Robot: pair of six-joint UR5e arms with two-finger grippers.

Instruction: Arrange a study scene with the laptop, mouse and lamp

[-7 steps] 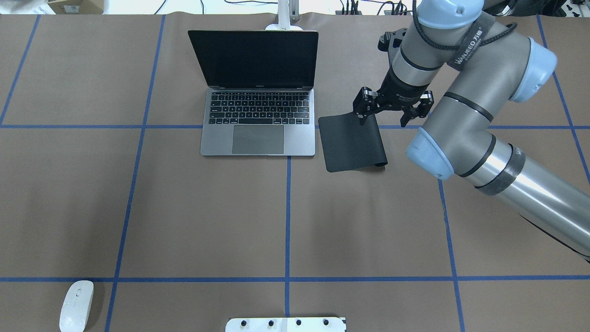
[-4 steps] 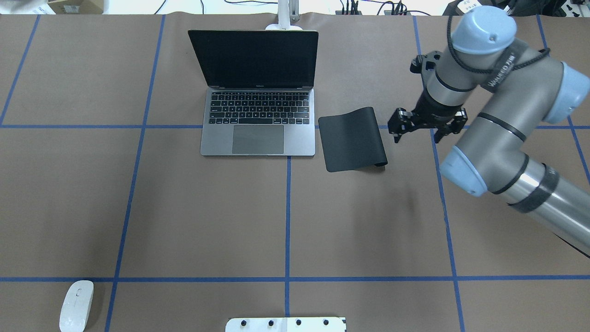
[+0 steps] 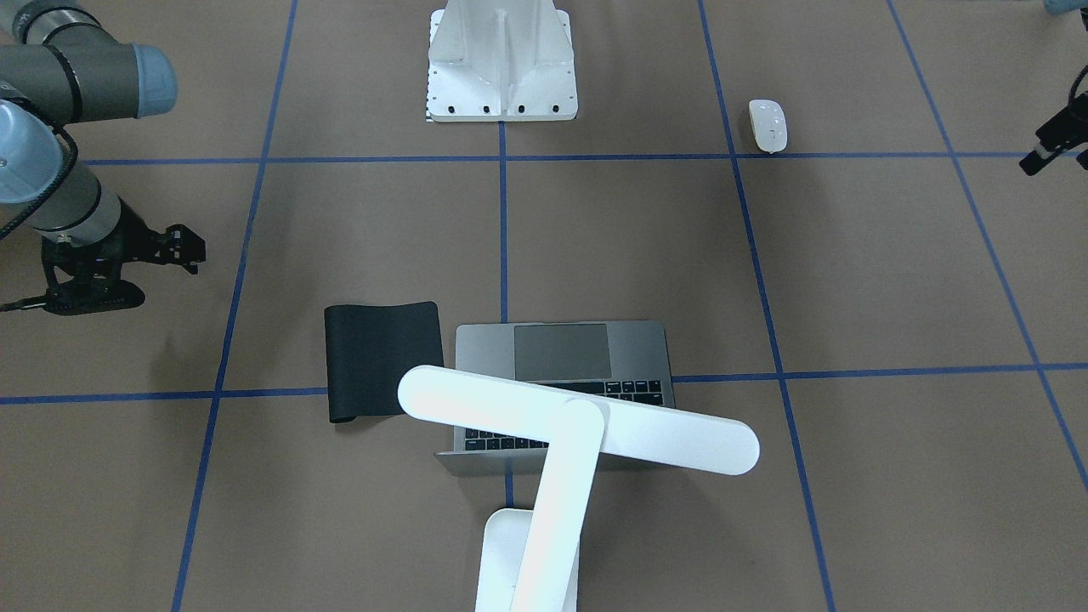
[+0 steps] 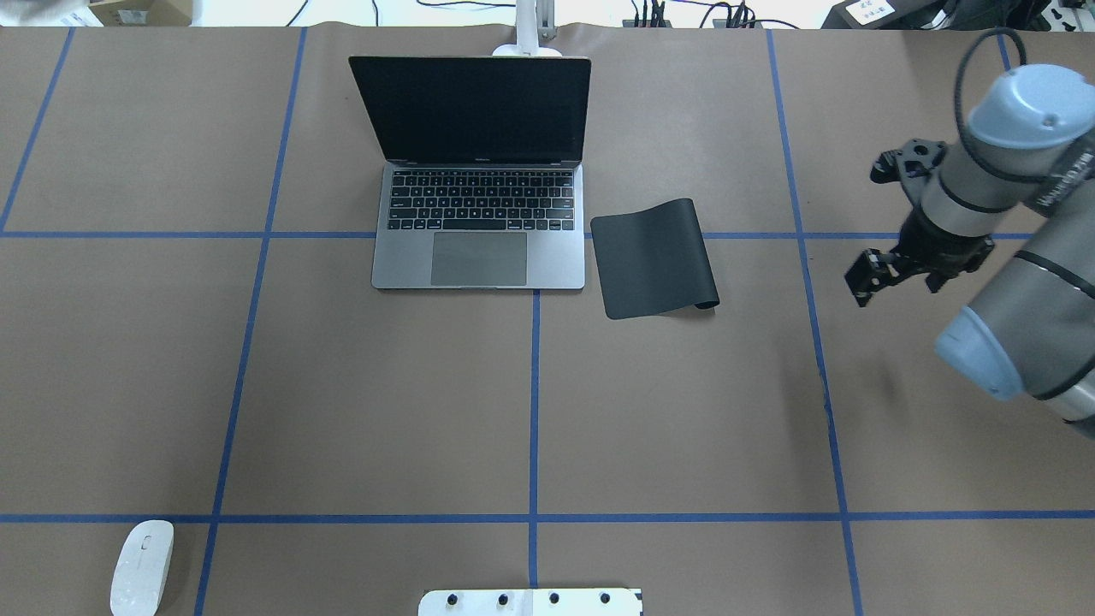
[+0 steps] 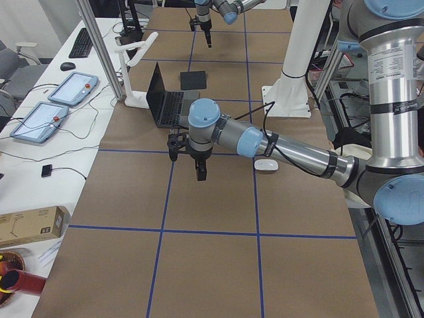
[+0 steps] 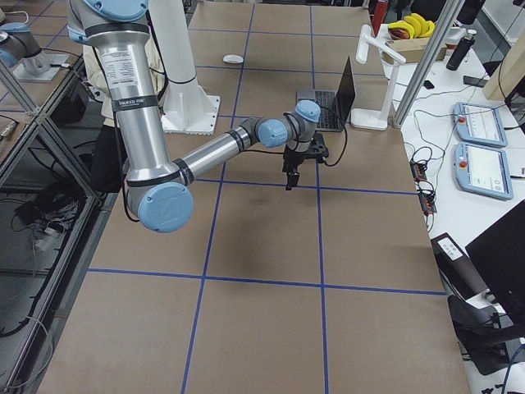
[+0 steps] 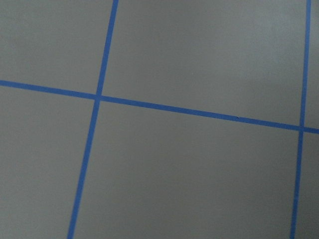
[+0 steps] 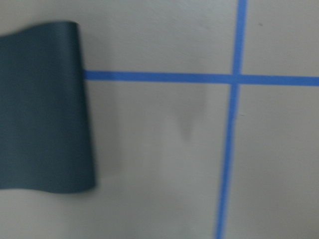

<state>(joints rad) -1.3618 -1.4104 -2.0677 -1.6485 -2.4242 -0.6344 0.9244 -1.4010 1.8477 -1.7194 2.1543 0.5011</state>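
The open grey laptop [image 4: 479,175] stands at the far middle of the table, also in the front view [image 3: 561,353]. The white lamp [image 3: 578,421] stands behind it, its bar head above its base; only its base [image 4: 529,47] shows from overhead. The white mouse [image 4: 142,566] lies alone at the near left, also in the front view [image 3: 767,125]. My right gripper [image 4: 898,287] is open and empty, hanging above the table well right of the black mat [image 4: 654,257]. My left gripper [image 3: 1054,144] is cut off at the view's edge, far from the mouse; it is open and empty.
The white ribbed pedestal [image 3: 501,59] stands at the near middle edge [image 4: 530,601]. Blue tape lines grid the brown table cover [image 4: 385,402]. The mat's near right corner curls up. Cables run along the far edge.
My right gripper has drawn away from the mat's far right corner to the right and a little nearer, staying open. The mat, laptop and mouse have not moved.
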